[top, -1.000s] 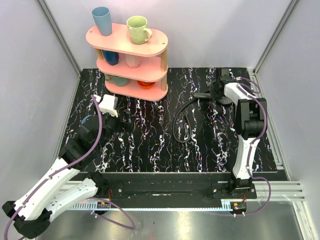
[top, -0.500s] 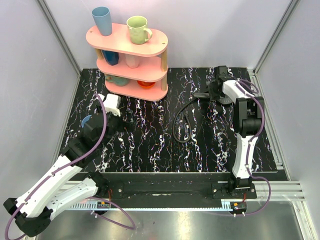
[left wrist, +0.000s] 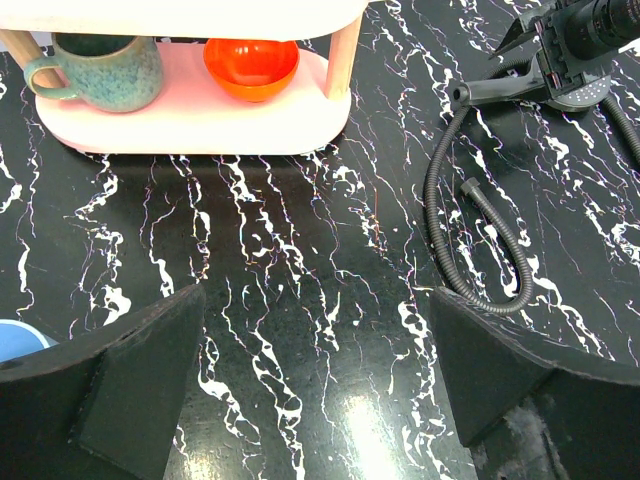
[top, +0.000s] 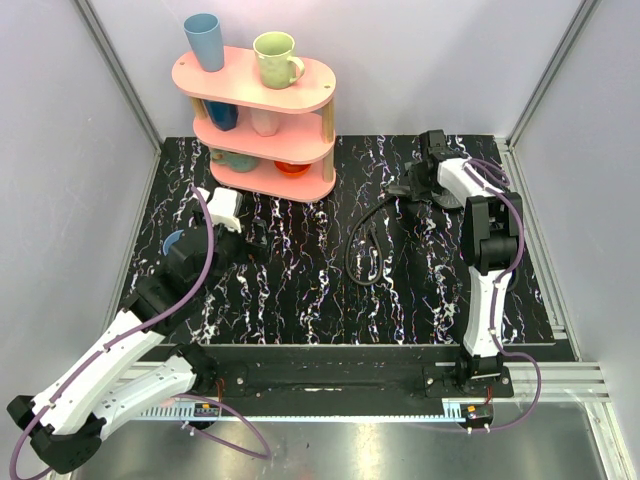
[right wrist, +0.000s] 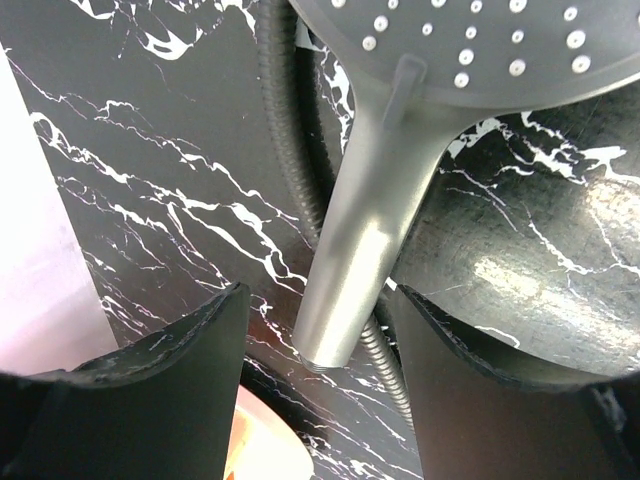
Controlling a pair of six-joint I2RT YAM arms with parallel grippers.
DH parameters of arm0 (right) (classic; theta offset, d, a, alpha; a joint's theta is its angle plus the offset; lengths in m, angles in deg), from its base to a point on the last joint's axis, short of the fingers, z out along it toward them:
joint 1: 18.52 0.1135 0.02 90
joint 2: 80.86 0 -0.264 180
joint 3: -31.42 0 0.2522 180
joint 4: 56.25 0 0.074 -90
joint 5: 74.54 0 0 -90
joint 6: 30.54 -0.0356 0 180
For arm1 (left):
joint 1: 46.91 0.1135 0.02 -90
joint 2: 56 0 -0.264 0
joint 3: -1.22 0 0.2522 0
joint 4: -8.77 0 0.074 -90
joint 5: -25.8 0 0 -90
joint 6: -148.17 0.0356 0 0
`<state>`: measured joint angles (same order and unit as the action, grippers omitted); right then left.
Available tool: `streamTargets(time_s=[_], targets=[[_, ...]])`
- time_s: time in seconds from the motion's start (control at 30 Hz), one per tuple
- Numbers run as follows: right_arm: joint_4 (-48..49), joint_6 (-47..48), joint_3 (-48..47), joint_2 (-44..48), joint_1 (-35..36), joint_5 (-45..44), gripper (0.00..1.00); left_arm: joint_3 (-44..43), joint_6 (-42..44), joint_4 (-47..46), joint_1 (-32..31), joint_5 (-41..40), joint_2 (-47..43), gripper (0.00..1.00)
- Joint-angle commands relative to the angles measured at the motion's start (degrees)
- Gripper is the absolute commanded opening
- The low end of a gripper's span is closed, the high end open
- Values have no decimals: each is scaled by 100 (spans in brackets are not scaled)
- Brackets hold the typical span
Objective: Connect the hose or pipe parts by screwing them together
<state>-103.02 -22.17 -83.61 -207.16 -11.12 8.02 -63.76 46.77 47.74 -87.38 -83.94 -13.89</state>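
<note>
The shower head lies at the back right of the table. Its round grey perforated face [right wrist: 470, 45] and metal handle [right wrist: 365, 230] fill the right wrist view. The threaded handle end [right wrist: 325, 360] is bare. My right gripper [right wrist: 318, 300] [top: 428, 172] is open and straddles the handle, with a gap on its left side. The black hose [top: 356, 262] curls in a loop on the table, and part of it runs under the handle [right wrist: 285, 140]. One free hose end [left wrist: 468, 186] lies beside the loop. Far off to the left, my left gripper [left wrist: 320, 385] [top: 246, 240] hangs wide open over bare table.
A pink three-tier shelf [top: 315, 95] with cups stands at the back left; its lowest tier holds an orange bowl [left wrist: 250, 62] and a green mug [left wrist: 98, 70]. A blue cup [top: 174, 241] sits beside my left arm. Grey walls enclose the table.
My right gripper has shifted a little toward the back left over the shower head, which stayed put. My left gripper moved slightly to the right and then held still.
</note>
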Motion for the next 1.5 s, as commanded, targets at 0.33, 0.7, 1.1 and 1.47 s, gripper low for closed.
streamTargets(time_s=[0.33,0.7,1.1,1.47], targets=[[-328,-538,-68,-52,183,50,67,-46,85,-175,-14,-64,-80,98],[-478,-556,-138,-299,244,138,67,-54,85,-174,-14,-108,-106,98],[-267,-38,-16,-211,244,50,36,-46,94,-174,-14,-126,-89,98],[750,1965,1178,1282,297,190,7,-28,76,-174,-14,-249,-45,98]])
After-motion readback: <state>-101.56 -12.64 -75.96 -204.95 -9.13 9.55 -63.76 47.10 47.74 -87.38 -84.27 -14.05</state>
